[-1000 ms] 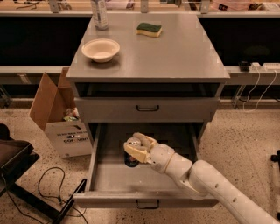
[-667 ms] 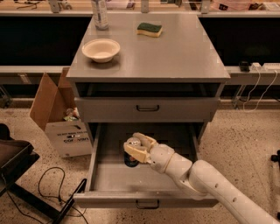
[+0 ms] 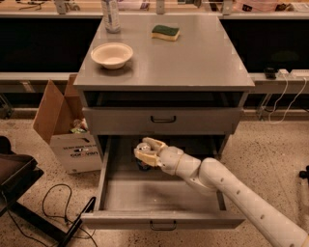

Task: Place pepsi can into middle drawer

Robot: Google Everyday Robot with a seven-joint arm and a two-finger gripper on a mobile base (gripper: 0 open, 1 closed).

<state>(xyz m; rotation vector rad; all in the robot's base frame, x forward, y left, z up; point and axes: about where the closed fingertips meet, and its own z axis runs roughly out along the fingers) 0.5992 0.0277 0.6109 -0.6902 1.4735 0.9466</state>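
Deep in the middle drawer (image 3: 159,195), gripper (image 3: 147,154) with fingers (image 3: 153,143) tight around pepsi can (image 3: 143,166).

Looks like robot lab or test room, not home. Grey metal cabinet (image 3: 193,62) stands alone on speckled hard floor (image 3: 270,154). Long counter (image 3: 41,8) runs behind. Loose black cable (image 3: 53,202) on floor at left, white power strip (image 3: 299,73) with cords at right. Open cardboard box (image 3: 63,125) beside cabinet. Robot gripper (image 3: 145,154) inside open middle drawer (image 3: 159,193).
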